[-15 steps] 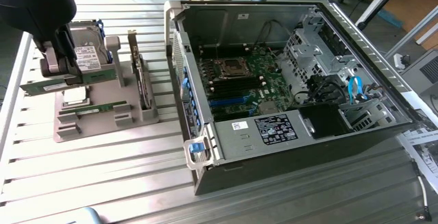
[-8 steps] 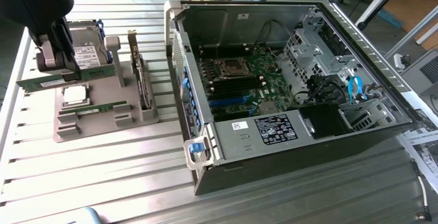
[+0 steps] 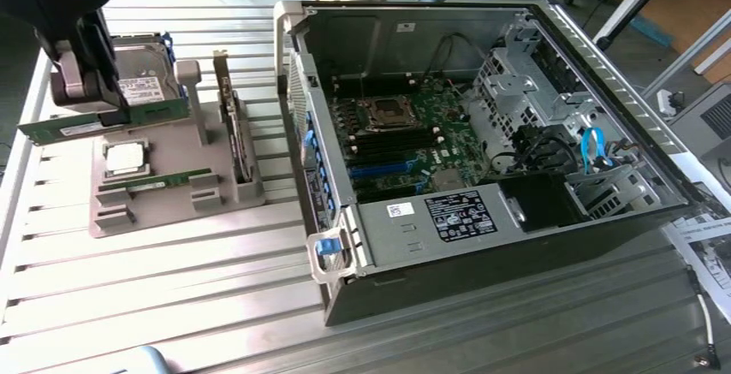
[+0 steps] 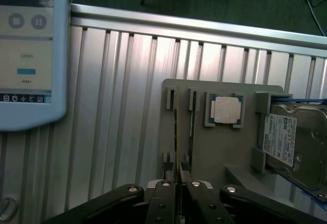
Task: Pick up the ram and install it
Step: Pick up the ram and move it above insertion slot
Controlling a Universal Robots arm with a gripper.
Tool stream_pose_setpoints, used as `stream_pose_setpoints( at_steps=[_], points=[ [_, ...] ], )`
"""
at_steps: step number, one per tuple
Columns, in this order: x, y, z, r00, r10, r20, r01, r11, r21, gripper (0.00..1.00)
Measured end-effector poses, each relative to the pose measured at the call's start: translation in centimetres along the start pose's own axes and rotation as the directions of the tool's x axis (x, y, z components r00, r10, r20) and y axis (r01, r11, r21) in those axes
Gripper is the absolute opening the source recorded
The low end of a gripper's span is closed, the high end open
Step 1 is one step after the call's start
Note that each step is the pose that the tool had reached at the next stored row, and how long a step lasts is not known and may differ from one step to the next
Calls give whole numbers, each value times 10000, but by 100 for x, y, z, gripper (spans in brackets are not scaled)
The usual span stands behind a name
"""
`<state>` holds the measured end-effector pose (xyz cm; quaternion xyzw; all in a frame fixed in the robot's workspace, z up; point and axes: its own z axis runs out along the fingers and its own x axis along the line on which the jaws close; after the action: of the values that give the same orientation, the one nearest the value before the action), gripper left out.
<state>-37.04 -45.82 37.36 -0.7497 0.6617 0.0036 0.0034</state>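
My gripper [image 3: 98, 110] hangs at the exterior view's far left, above the grey parts holder [image 3: 171, 203], and is shut on the ram [image 3: 109, 122]. The ram is a long green stick held level and lifted clear of the holder. In the wrist view the ram [image 4: 177, 137] shows edge-on as a thin line running out from between the shut fingers of the gripper [image 4: 177, 184]. A second green stick [image 3: 154, 183] lies in a slot of the holder. The open computer case [image 3: 342, 246] stands to the right, with dark memory slots [image 3: 395, 145] on its motherboard.
The holder also carries a square silver CPU [image 4: 226, 109], a hard drive [image 4: 291, 142] and an upright expansion card [image 3: 232, 126]. A blue-framed touchscreen pendant [image 4: 28, 55] lies on the ribbed aluminium table [image 3: 171, 305]. Cables and drive cages fill the case's right side [image 3: 571, 151].
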Motion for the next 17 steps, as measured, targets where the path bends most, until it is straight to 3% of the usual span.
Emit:
stream_pose_setpoints(
  at_steps=[17],
  points=[
    [-2,-2,-220,10000,0,0,0,10000,0,14]
  ],
)
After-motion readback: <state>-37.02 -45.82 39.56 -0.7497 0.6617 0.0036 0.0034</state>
